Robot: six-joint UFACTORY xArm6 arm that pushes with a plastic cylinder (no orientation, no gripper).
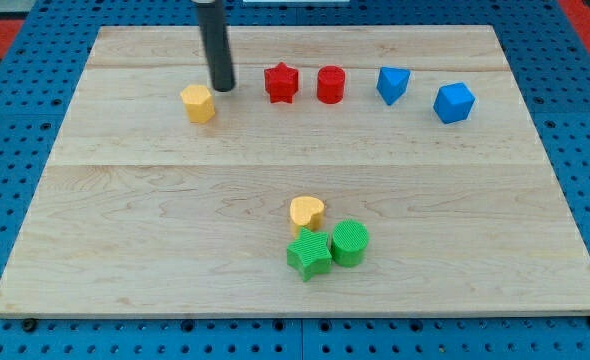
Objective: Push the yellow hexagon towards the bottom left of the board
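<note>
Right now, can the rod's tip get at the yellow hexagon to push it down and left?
Probably yes. My tip sits just up and right of the yellow hexagon, with only a small bare gap between them. The red star lies on the tip's other side, out of the way.

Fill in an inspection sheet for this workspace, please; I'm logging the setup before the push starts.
Surface: pale wooden board, flat, lying on a blue perforated base.
Job's things: yellow hexagon in the view's upper left, upright, apart from the other blocks.
Clutter: red star and red cylinder side by side; two blue blocks at upper right; yellow heart, green star and green cylinder clustered at bottom centre.
Grippers: none; my tip sits just right of and above the yellow hexagon, close beside it.
Cables: nothing seen.
Surroundings: red strips at the top corners.
</note>
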